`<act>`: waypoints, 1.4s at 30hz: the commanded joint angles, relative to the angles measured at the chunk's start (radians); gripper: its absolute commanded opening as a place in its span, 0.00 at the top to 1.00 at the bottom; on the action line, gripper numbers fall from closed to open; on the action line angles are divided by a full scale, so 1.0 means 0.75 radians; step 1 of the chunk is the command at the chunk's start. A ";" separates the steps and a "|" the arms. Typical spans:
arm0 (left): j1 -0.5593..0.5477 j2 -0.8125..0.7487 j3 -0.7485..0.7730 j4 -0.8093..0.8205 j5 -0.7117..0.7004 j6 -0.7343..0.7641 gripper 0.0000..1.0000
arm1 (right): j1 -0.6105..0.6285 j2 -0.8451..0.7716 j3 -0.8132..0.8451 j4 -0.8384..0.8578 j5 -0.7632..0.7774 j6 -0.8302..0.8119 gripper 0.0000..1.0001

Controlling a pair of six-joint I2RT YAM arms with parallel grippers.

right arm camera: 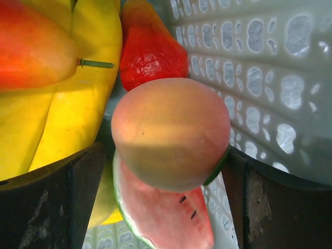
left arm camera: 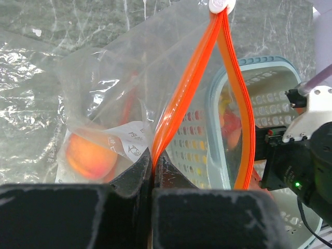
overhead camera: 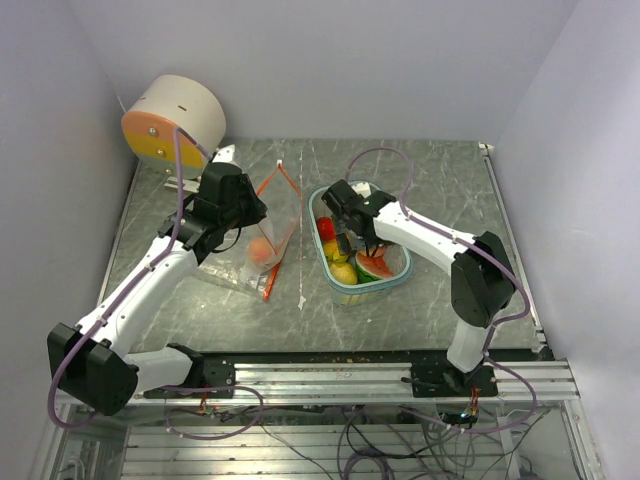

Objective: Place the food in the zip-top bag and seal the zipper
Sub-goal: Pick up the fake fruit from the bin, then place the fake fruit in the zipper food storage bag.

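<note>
The clear zip-top bag with its orange zipper lies left of centre, and one orange-pink peach is inside it. My left gripper is shut on the bag's orange zipper edge, pinched between the fingertips, holding the mouth open; the peach in the bag shows through the film. My right gripper is down in the pale blue basket. It is open, its jaws straddling a peach that rests on the watermelon slice, beside the banana and the red piece.
A round white and orange drum stands at the back left. The basket's latticed wall is close on my right gripper's right side. The basket stands just right of the bag's mouth. Grey walls enclose the table.
</note>
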 commanded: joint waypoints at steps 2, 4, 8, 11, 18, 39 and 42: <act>0.005 -0.029 0.054 -0.010 0.004 0.022 0.93 | -0.016 0.010 -0.052 0.138 0.033 -0.020 0.21; 0.005 -0.017 0.064 -0.019 0.006 0.026 0.93 | -0.015 0.009 -0.051 0.141 0.036 -0.021 0.41; 0.005 0.001 0.084 -0.039 0.005 0.042 0.93 | -0.015 -0.041 0.058 0.067 0.069 -0.037 0.65; 0.005 0.016 0.091 -0.044 0.009 0.047 0.93 | -0.016 -0.129 0.186 0.043 -0.003 -0.116 0.66; 0.005 0.047 0.054 0.003 0.055 0.035 0.93 | -0.015 -0.277 0.371 0.246 -0.564 -0.304 0.66; 0.005 -0.058 -0.043 0.062 0.078 0.027 0.93 | -0.016 -0.121 0.252 0.728 -1.087 -0.052 0.55; 0.005 -0.072 -0.046 0.064 0.075 0.024 0.93 | -0.015 -0.118 0.278 0.631 -1.010 -0.096 0.18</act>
